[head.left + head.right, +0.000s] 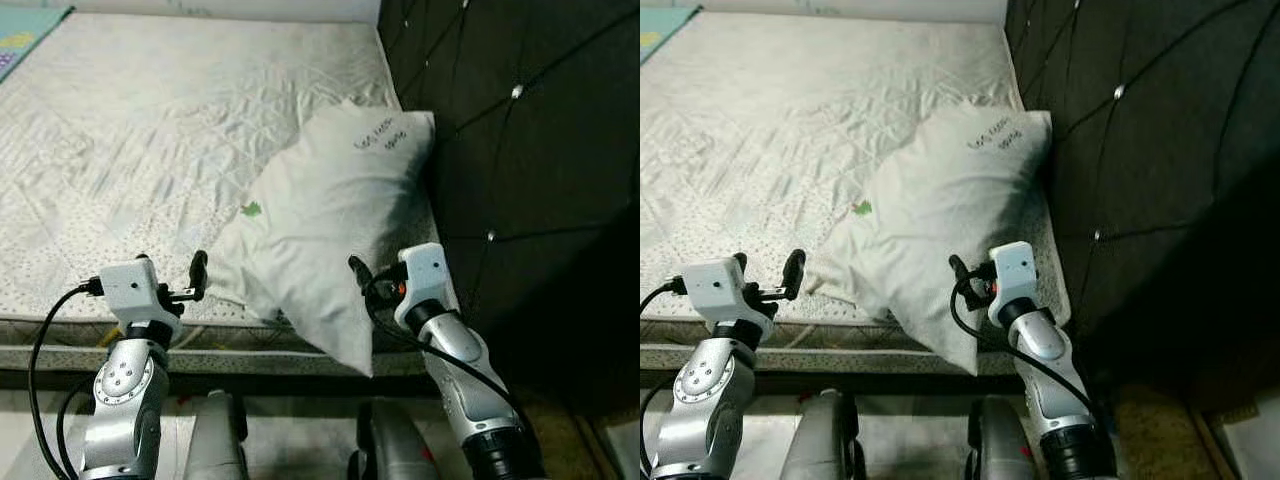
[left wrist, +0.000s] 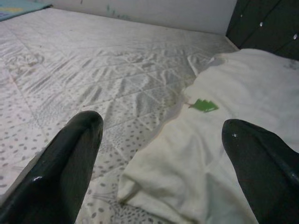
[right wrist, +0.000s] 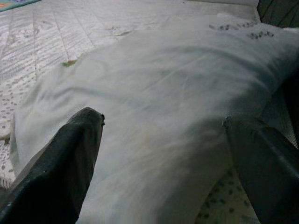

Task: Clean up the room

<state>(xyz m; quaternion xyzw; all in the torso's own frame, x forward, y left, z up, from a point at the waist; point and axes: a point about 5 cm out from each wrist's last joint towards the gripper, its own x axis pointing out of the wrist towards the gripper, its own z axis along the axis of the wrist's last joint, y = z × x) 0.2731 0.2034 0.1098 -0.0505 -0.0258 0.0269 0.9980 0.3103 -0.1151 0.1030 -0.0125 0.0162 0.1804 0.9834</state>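
A plump white fabric pillow lies at the near right corner of the bare quilted white mattress, its far end against the dark tufted headboard and its near corner hanging over the mattress's front edge. The head views show dark handwriting near the pillow's far end and a small green tag on its left side. The left gripper sits at the mattress's front edge just beside the pillow's near left corner; its wrist view shows the two black fingers spread wide apart, holding nothing, with the green tag and the pillow's edge between them. The right gripper is at the pillow's near right side; its wrist view shows its fingers equally splayed, the pillow's white cloth spanning the gap between them.
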